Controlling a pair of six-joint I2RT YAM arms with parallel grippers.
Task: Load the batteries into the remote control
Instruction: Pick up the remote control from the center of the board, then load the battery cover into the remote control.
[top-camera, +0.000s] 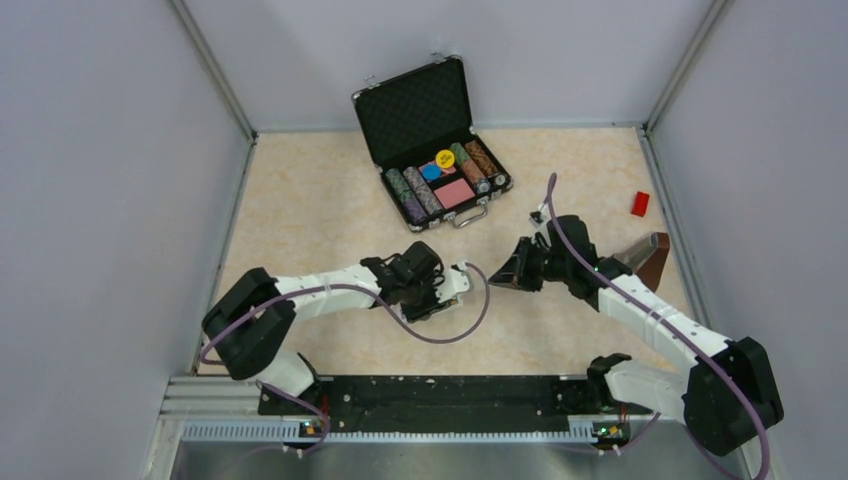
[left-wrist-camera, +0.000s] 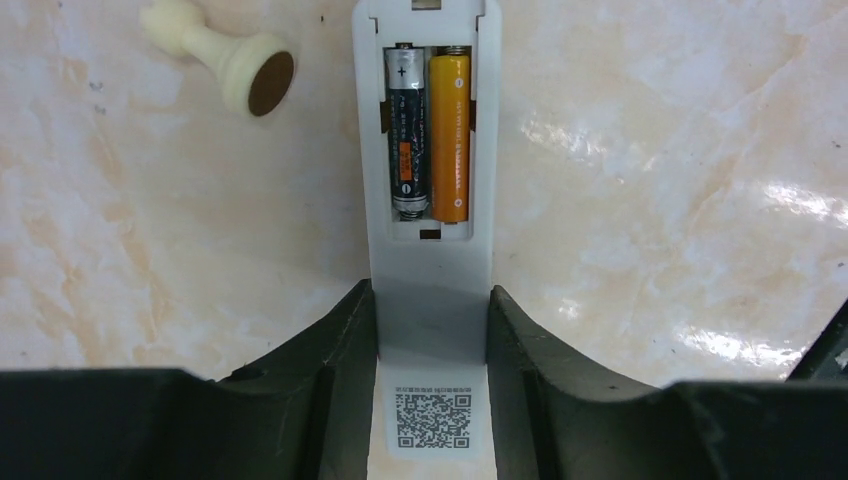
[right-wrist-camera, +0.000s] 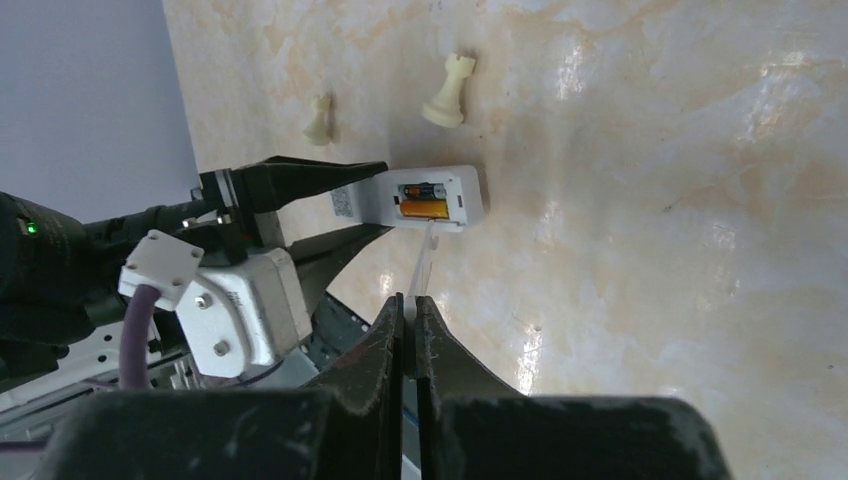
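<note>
My left gripper is shut on the near end of the white remote control, which lies flat on the table with its open battery slot facing up. Both batteries lie side by side in the slot: the blackish one on the left, the copper-orange one on the right. My right gripper is shut on a thin white plastic strip, edge-on, whose tip reaches close to the remote. In the top view the left gripper and right gripper face each other mid-table.
A cream rook lies left of the remote. Another cream chess piece lies beyond it. An open black chip case sits at the back. A red block and a brown box are at the right.
</note>
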